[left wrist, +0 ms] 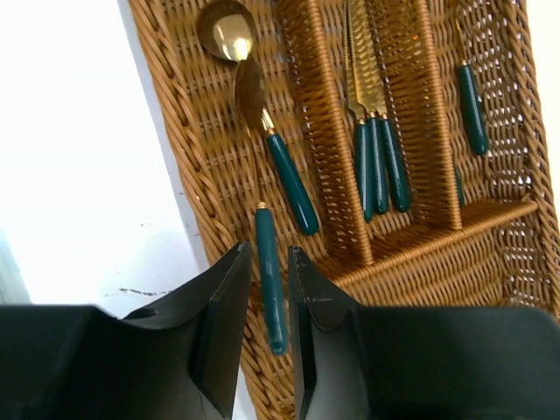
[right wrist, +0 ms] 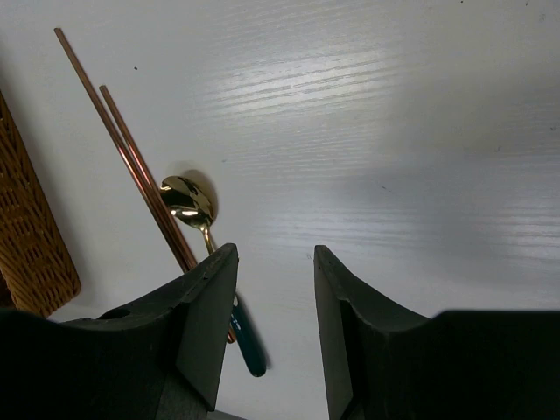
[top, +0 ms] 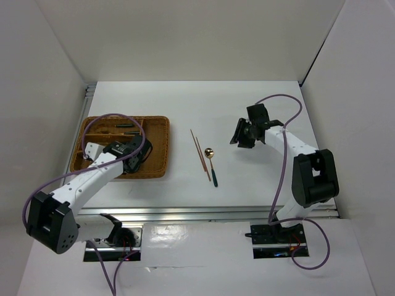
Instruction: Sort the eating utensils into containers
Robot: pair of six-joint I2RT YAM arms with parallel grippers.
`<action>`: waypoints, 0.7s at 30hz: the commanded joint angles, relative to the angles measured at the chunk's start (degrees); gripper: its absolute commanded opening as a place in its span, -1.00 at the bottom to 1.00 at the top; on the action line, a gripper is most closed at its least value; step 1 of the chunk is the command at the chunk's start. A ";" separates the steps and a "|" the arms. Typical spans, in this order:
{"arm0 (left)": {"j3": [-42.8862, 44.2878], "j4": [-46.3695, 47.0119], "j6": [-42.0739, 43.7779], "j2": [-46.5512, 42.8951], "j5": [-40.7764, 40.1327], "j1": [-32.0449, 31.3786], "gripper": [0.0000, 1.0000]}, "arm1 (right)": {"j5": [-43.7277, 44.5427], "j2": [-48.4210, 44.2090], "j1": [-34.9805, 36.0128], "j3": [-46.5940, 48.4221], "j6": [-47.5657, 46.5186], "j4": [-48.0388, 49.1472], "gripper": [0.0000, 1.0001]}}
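The left gripper [left wrist: 268, 254] hangs low over a shallow brown woven wicker tray [left wrist: 179, 149] with inner dividers. Its black jaws stand only slightly parted and straddle the dark teal handle of a slim gold-headed spoon [left wrist: 269, 271]. This spoon lies with its handle across the end divider of the tray's outer long compartment. A sliver of wicker shows on each side of the handle, so the jaws are not clamped on it. Ahead of the fingertips its thin stem runs up to a round gold bowl. A second spoon [left wrist: 291, 184], gold with a teal handle, lies slanted in the same compartment just ahead of the fingertips, its bowl over the first one's stem. Past one divider, to the side of the gripper, gold-bladed knives [left wrist: 374, 149] with teal handles lie close together. One compartment further lies another teal-handled utensil [left wrist: 472, 109] whose head I cannot make out.

The right gripper [right wrist: 276, 251] hovers over the white table [right wrist: 394, 131], well apart from the tray. Its jaws are partly open and the table top shows between them. A third spoon [right wrist: 188, 203], gold and teal, lies on the table just ahead of the tray-side fingertip, with its handle passing under that finger. Two thin coppery-gold chopsticks [right wrist: 131, 162] lie just beside it, on its tray side, reaching further ahead.
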 commanded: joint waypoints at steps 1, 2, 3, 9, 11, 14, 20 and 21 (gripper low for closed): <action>1.07 -2.06 -18.65 0.06 -1.78 0.80 -0.25 | -0.73 0.67 -0.40 2.99 -0.66 2.16 -0.04; 1.06 -1.09 -18.13 0.06 -1.78 1.50 -0.25 | -0.73 1.37 -0.40 3.00 -0.66 2.16 -0.04; 0.54 0.05 -16.29 0.06 -2.30 1.50 -0.25 | -0.73 1.99 -0.40 3.00 -0.66 2.16 -0.04; 1.84 4.18 -10.59 1.81 -1.78 3.79 -0.12 | -2.40 3.66 -0.40 4.85 -1.19 2.16 -0.04; 2.55 5.86 -7.85 2.60 -1.78 4.31 -0.02 | -3.10 3.66 -0.40 4.85 -1.19 2.68 -0.04; 4.05 8.67 -2.67 4.27 1.64 5.02 0.11 | -3.72 4.28 -0.40 5.37 -1.19 2.69 -0.04; 1.77 18.50 6.91 4.80 10.17 5.54 0.13 | -4.25 5.51 -0.40 5.90 -1.19 2.69 -0.08; 1.15 21.48 8.67 4.80 11.56 5.55 0.11 | -4.77 5.51 -0.40 5.90 -1.71 2.69 -0.08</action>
